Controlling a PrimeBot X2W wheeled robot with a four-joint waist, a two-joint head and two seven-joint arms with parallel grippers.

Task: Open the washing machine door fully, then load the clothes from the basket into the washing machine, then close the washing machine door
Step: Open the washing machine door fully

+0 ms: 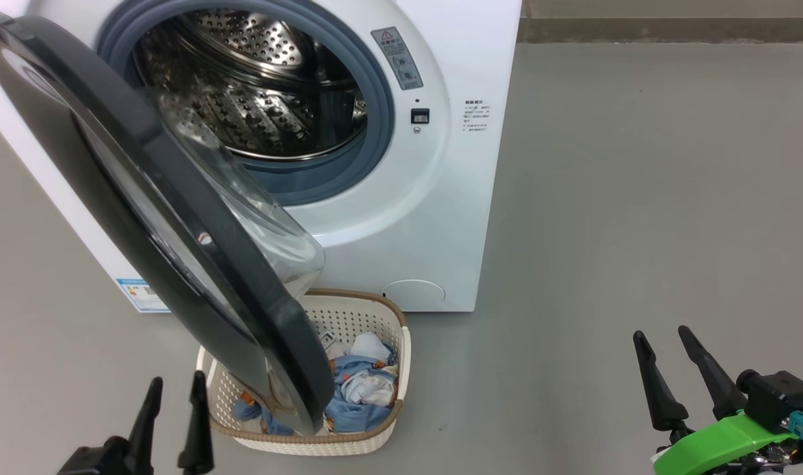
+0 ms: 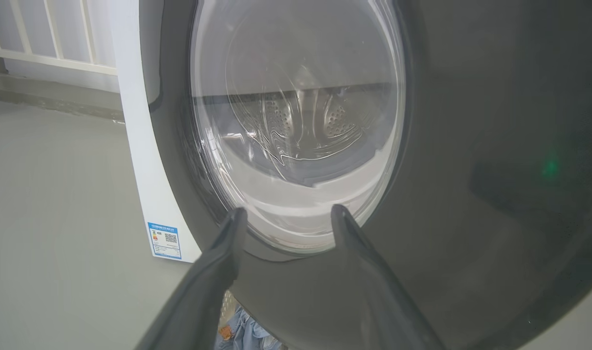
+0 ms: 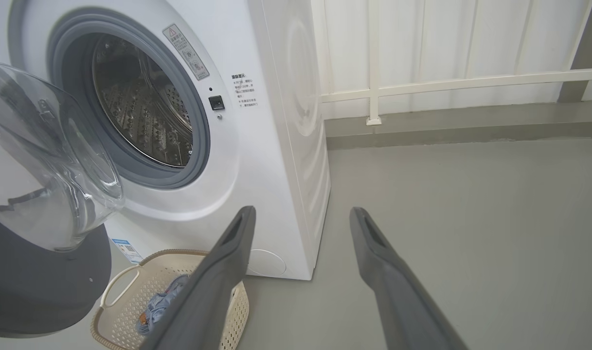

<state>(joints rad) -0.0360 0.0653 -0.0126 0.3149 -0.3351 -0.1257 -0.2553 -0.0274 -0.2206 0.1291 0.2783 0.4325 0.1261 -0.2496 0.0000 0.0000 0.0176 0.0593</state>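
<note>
The washing machine door (image 1: 177, 218) is hanging only partly open, its black rim overhanging the basket (image 1: 401, 343), in which the clothes (image 1: 361, 389) are lying. Reaching in now is probably risking a knock on that rim or a tipped basket. The left gripper (image 1: 176, 377), just left of the basket, is standing spread and empty, as is the right gripper (image 1: 661, 332), well right of it. Bare floor (image 1: 639, 198) is lying open right of the basket.

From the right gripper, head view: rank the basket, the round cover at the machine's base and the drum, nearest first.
1. The basket, on the floor left of the right gripper.
2. The round cover, low on the washing machine front, behind the basket.
3. The drum, higher, deep inside the opening.
</note>
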